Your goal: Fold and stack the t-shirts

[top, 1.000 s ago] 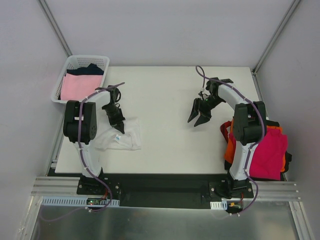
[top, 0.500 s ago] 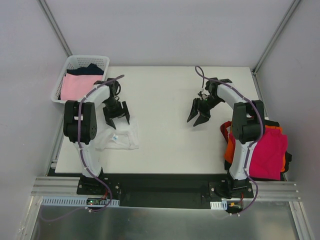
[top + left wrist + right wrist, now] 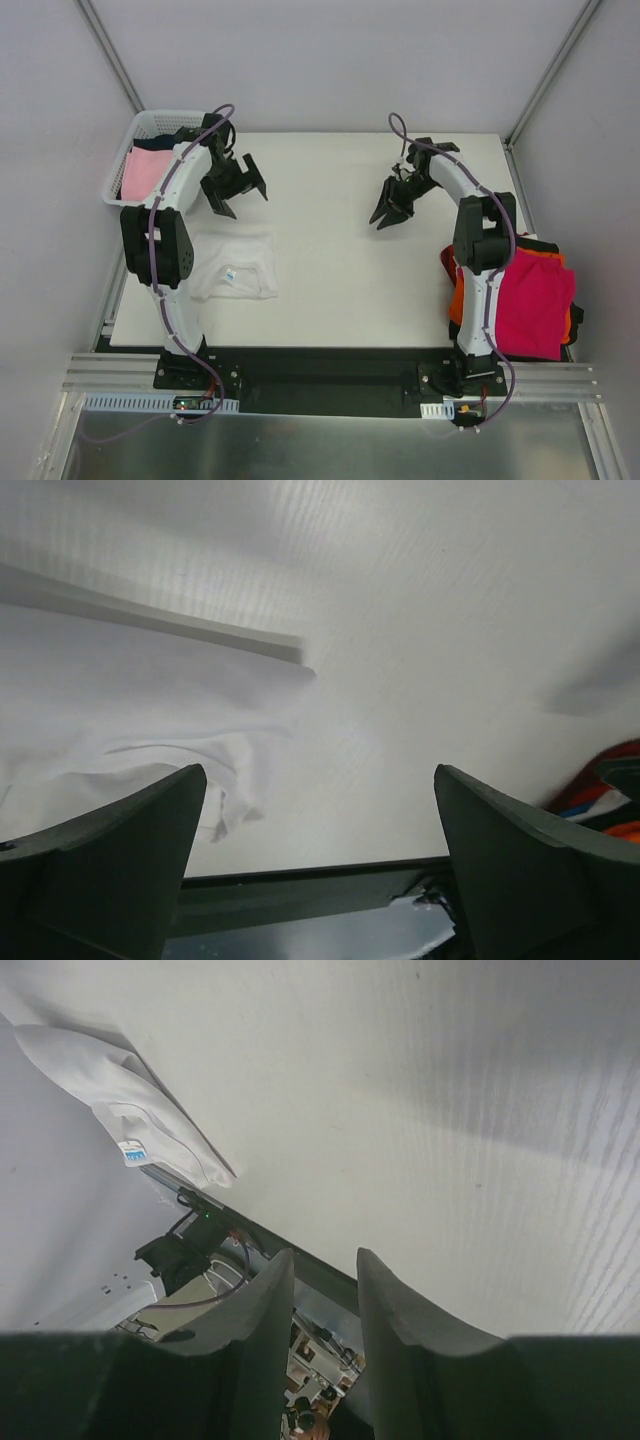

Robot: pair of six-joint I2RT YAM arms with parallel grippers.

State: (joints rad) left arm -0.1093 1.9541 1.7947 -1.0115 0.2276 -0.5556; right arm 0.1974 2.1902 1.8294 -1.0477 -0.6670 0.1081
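Note:
A folded white t-shirt (image 3: 236, 266) lies flat at the table's near left; the left wrist view has it at the left (image 3: 120, 720) and the right wrist view shows it far off (image 3: 120, 1085). My left gripper (image 3: 241, 196) hangs above the table behind it, beside the basket, open wide and empty (image 3: 318, 780). My right gripper (image 3: 386, 218) hovers over the middle back of the table, jaws narrowly apart with nothing between them (image 3: 322, 1260). A magenta-red t-shirt (image 3: 538, 298) tops an orange one (image 3: 459, 298) at the table's near right corner.
A white lattice basket (image 3: 137, 127) stands at the back left corner, holding a pale pink shirt (image 3: 147, 174) and a navy one (image 3: 160, 142). Grey walls close in the left, back and right. A black rail (image 3: 320, 368) runs along the near edge.
My left gripper opened, let go of the white t-shirt and moved up and back toward the basket. My right gripper's jaws narrowed and it shifted slightly farther back.

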